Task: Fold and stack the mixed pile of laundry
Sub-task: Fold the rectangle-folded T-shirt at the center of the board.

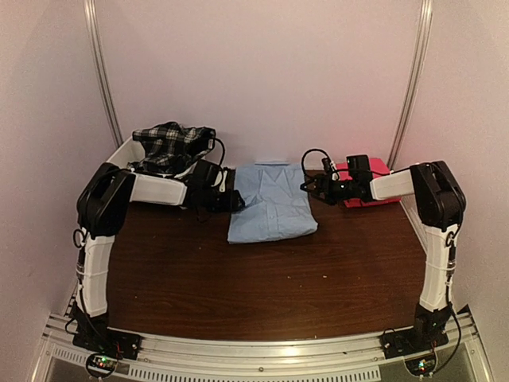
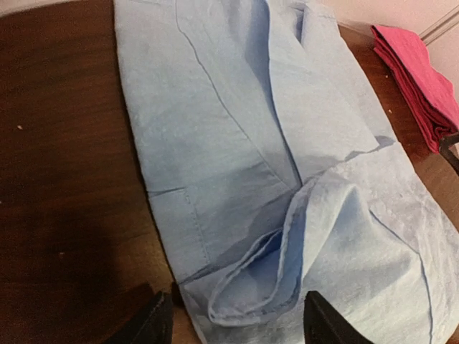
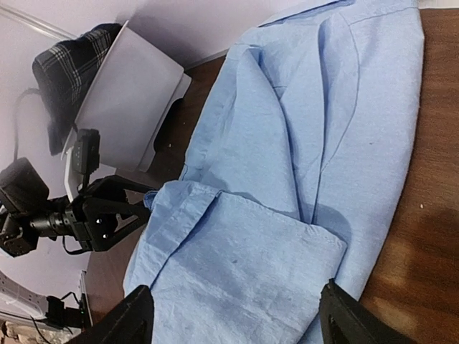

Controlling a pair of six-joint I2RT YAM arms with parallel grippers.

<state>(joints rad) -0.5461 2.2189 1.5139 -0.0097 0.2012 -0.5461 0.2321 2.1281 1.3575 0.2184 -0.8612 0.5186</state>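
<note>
Counter (image 1: 262, 278): dark brown wood, bare over its near half, with a few pale specks showing in the left wrist view.
Room: pale pinkish walls close in on three sides; a thin metal pole (image 1: 103, 72) runs up each back corner.
Rail (image 1: 262, 350): a silver track along the 6 o'clock edge, with both arm bases bolted to it.
Shirt (image 1: 270, 203): light blue, folded into a neat rectangle, lying flat at mid-counter towards 12 o'clock, collar at the far end.
Sleeve: in the left wrist view a loose cuff fold rises off the shirt, just ahead of the fingers.
Pink cloth (image 1: 375, 169): bright pink-red, folded, at 2 o'clock by the right wall, apart from the shirt.
Plaid (image 1: 171, 143): a black-and-white heap at 10 o'clock, piled in the tub.
Tub (image 1: 127, 151): white plastic, set against the left wall.
Left tool (image 1: 231, 200): at the shirt's 9 o'clock edge, jaws apart, gripping nothing.
Right tool (image 1: 310, 185): at the shirt's 3 o'clock edge, jaws wide, gripping nothing.
In the way: the left forearm crosses in front of the tub; the right wrist covers part of the pink cloth; black cables loop above both wrists.
</note>
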